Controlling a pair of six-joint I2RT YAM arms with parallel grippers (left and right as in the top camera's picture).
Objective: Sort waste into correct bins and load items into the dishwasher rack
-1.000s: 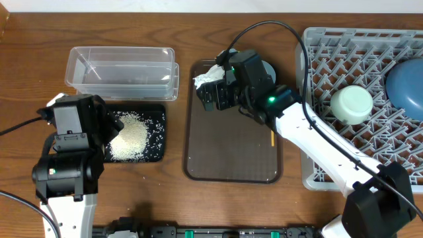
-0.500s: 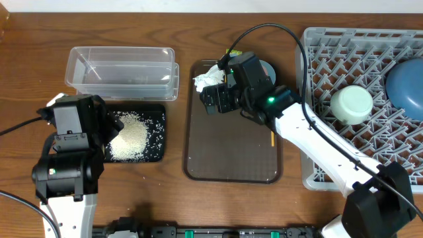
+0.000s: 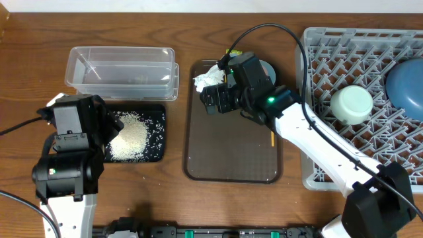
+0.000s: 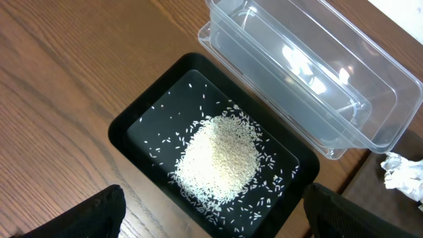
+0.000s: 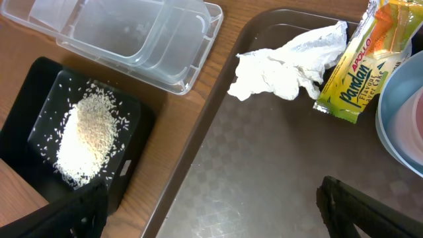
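Our right gripper (image 5: 211, 198) gapes empty over the brown flat serving tray (image 5: 231, 165), which holds the crumpled white tissue (image 5: 284, 66) and the yellow-green snack wrapper (image 5: 360, 73). Our left gripper (image 4: 215, 205), likewise spread and empty, faces the white rice heap (image 4: 221, 155) in the shallow black tray (image 4: 142, 129).

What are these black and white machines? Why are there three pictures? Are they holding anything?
They are two robot arms, a left arm and a right arm, at a wooden table. One picture looks down from above. The other two come from small cameras on each wrist; the dark shapes in their bottom corners are that arm's own fingers. The left fingers are open above a black tray holding a heap of rice, beside a clear container. The right fingers are open above a brown tray, where a crumpled tissue and a snack wrapper lie. The grey rack holds a pale bowl and a blue bowl. Nothing is held.
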